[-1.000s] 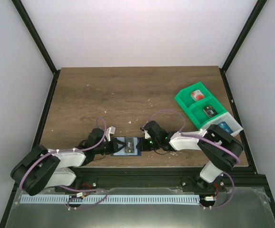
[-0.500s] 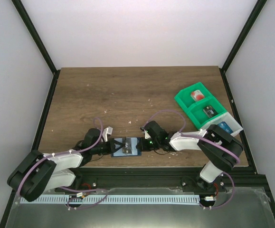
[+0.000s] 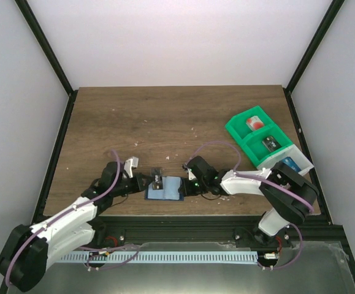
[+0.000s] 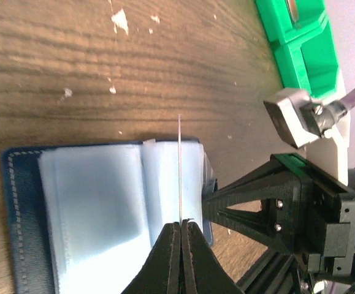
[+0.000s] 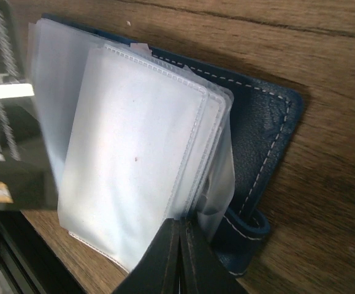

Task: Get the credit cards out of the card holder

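The wooden worktop [image 3: 165, 116] is seen with the green bins [image 3: 255, 136] set well off beyond the right jaws, on the side away from the left jaws. The navy card holder [image 3: 171, 191] is spread on the worktop between the two sets of jaws, and the edge of its clear sleeves [image 5: 134, 165] is pinched by the clenched right jaws. A thin dark credit card [image 3: 157, 181] is gripped on edge in the clenched left jaws, held upright just over those sleeves.
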Tool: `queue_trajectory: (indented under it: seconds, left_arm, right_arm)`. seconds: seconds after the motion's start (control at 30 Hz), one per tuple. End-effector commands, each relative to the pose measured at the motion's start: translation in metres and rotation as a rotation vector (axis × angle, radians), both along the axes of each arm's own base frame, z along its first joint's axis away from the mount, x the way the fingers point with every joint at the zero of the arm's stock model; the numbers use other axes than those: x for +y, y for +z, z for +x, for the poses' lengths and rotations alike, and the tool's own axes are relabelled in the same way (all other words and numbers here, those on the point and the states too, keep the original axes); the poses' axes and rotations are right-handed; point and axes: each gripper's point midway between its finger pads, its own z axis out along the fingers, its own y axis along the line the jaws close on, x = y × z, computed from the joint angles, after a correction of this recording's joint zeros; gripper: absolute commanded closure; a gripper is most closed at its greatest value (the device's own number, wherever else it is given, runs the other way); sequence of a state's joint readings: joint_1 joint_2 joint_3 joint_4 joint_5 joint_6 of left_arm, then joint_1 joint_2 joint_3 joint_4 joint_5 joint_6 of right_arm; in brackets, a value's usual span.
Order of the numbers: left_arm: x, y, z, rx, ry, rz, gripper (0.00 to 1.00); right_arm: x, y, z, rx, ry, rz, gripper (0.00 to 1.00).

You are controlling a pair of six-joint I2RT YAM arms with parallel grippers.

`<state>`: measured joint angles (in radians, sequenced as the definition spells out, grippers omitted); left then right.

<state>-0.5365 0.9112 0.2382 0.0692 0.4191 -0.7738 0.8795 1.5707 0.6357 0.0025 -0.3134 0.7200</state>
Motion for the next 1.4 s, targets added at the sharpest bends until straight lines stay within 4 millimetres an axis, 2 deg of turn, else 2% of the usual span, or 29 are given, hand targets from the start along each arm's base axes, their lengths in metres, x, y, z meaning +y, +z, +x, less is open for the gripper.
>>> queue_trajectory:
  seconds: [0.0, 0.07, 0.2, 0.37, 0.53, 0.7, 0.8, 0.9, 1.37]
  left_arm:
    - [0.013, 0.011, 0.008, -0.050, 0.052, 0.065, 1.00]
    - [0.008, 0.027, 0.008, -0.097, 0.016, 0.043, 1.00]
    - [-0.011, 0.060, -0.002, -0.178, -0.129, -0.029, 1.00]
    - [-0.036, 0.097, -0.027, -0.210, -0.356, -0.153, 1.00]
    - [-0.049, 0.124, -0.057, -0.208, -0.566, -0.258, 1.00]
    - [-0.050, 0.133, -0.078, -0.209, -0.684, -0.322, 1.00]
    - [-0.052, 0.134, -0.085, -0.206, -0.718, -0.345, 1.00]
    - [-0.053, 0.136, -0.089, -0.210, -0.740, -0.361, 1.00]
    - [-0.054, 0.135, -0.092, -0.200, -0.775, -0.381, 1.00]
  right_arm:
    - [0.001, 0.021, 0.001, -0.067, 0.057, -0.009, 0.93]
    - [0.004, 0.042, 0.002, -0.120, 0.091, 0.022, 0.91]
    - [0.005, 0.102, 0.002, -0.274, 0.171, 0.093, 0.81]
    - [-0.001, 0.166, -0.021, -0.386, 0.317, 0.182, 0.72]
    - [-0.011, 0.199, -0.045, -0.356, 0.396, 0.201, 0.71]
    - [-0.017, 0.240, -0.055, -0.385, 0.409, 0.278, 0.71]
    - [-0.016, 0.250, -0.057, -0.374, 0.429, 0.293, 0.68]
    - [-0.013, 0.252, -0.056, -0.365, 0.445, 0.303, 0.68]
    - [-0.001, 0.228, -0.051, -0.290, 0.496, 0.315, 0.70]
